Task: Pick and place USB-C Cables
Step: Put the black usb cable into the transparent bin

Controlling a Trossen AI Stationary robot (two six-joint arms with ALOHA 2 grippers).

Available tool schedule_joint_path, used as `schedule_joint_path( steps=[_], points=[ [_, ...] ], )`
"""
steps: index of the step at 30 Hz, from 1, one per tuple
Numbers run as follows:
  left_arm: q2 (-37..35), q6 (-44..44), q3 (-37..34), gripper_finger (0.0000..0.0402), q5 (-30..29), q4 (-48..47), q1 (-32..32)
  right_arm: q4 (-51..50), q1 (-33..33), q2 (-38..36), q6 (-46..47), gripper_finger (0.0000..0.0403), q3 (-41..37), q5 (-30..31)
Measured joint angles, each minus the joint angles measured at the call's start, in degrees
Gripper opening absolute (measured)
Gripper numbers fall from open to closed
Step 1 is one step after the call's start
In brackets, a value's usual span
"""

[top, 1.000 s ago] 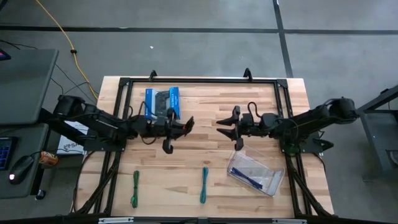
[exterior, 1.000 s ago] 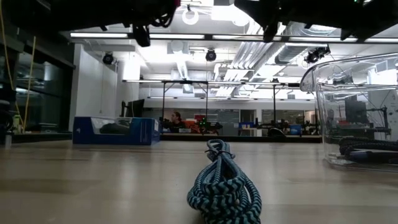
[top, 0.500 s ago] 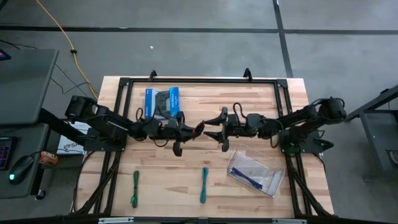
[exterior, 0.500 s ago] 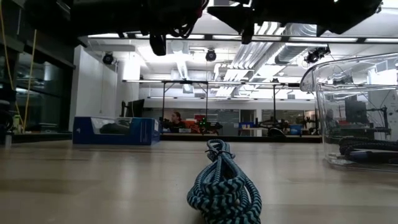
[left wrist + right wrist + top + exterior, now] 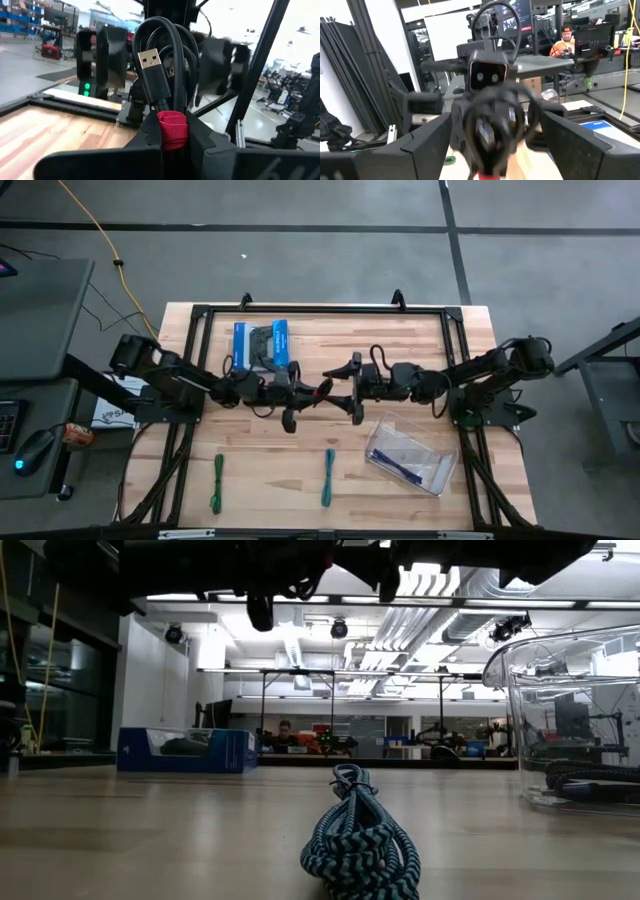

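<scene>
A black cable bundle with a red band [image 5: 161, 75] hangs above the table's middle, with my left gripper [image 5: 318, 389] shut on it. Facing it from the right, my right gripper [image 5: 338, 387] is open. Its two fingers [image 5: 107, 55] stand on either side of the bundle's free loop [image 5: 492, 125] and do not touch it. A green cable [image 5: 218, 483] and a teal cable [image 5: 328, 477] lie flat near the table's near edge; the teal cable [image 5: 360, 840] fills the foreground of the low view. My left gripper pinches the bundle at its red band [image 5: 172, 131] between its two fingers. The fingers come level from the table's left. The bundle is clear of the table. Its loops and a silver plug [image 5: 150, 60] stick out past the fingertips toward my right gripper.
A clear plastic container [image 5: 412, 458] lies at the near right with a dark bluish cable [image 5: 400, 464] inside. A blue box [image 5: 262, 345] lies at the far left. A black frame [image 5: 320, 309] runs around the table. A yellow cord [image 5: 100, 240] crosses the floor beyond.
Both grippers have moved toward each other over the table's middle, the left one carrying the black bundle to the right. My right gripper has opened wider, and its fingers now stand around the bundle's free end.
</scene>
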Motion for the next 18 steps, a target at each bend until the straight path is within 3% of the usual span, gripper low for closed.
schedule_joint_path(
  steps=[7,18],
  points=[
    [5.0,0.2,4.6,0.0011,-0.5,0.2,-0.5,-1.0,0.7,0.3,-0.4,0.0299,1.1,0.3],
    [5.9,1.7,4.7,0.0011,-4.9,4.2,-2.1,-1.4,0.7,0.3,-1.0,0.0298,1.1,0.3]
  ],
)
